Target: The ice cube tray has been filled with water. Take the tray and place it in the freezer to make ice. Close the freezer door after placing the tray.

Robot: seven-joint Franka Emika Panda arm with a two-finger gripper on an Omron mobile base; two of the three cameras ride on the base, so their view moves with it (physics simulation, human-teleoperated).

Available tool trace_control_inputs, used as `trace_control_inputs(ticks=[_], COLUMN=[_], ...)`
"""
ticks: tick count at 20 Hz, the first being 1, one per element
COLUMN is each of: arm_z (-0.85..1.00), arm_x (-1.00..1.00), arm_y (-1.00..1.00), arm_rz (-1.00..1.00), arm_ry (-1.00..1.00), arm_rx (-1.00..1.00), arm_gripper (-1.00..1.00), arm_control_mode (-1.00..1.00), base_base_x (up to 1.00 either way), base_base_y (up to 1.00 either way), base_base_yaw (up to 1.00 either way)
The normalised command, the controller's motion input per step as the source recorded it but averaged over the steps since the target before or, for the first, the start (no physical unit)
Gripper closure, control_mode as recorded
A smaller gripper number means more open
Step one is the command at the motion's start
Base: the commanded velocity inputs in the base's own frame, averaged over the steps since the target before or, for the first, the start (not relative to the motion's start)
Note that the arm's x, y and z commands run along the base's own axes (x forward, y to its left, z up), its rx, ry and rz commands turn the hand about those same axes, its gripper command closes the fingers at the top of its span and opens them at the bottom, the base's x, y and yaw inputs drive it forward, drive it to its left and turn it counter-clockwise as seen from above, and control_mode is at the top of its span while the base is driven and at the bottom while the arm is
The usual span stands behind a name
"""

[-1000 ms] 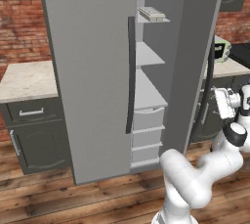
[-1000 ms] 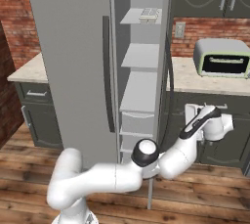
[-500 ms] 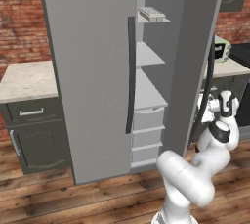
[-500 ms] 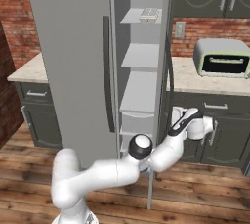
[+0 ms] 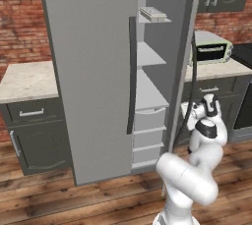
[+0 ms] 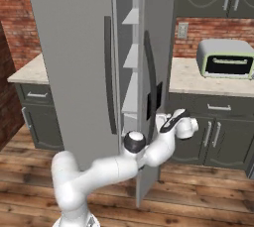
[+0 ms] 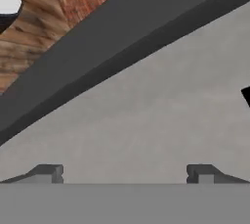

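The big grey refrigerator [image 5: 93, 71] fills the middle of both base views, its plain door shut on the left and the freezer [image 5: 150, 86] beside it showing white shelves and drawers through the gap. The freezer door [image 6: 158, 47] stands partly open, swung toward the compartment, with its long dark handle [image 6: 150, 72] and black dispenser panel [image 6: 158, 99] facing outward in the right base view. Grey-topped worktops [image 6: 198, 80] flank the refrigerator on both sides, and the toaster oven [image 6: 225, 58] sits toward the back edge of the right-hand one. The white arm [image 6: 99, 171] reaches up from the floor to the door's outer face. The gripper [image 7: 125, 173] sits close against that grey face below the panel, its jaws spread wide with nothing between the fingertips [image 7: 49, 173]. The ice cube tray [image 5: 152, 14] lies flat on the top freezer shelf, near the shelf's front edge.
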Motion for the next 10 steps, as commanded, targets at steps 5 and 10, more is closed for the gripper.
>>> trace_control_inputs(ticks=[5, 10], arm_z=[-0.55, 0.09], arm_x=[-0.14, 0.46], arm_y=[1.0, 0.94], arm_rz=[0.3, 0.05], arm_ry=[-0.22, -0.47], arm_rx=[-0.03, 0.0], arm_gripper=[-1.0, -1.0], arm_control_mode=[-1.0, -1.0], base_base_x=[0.0, 0.0], base_base_y=[0.0, 0.0], base_base_yaw=[0.0, 0.0])
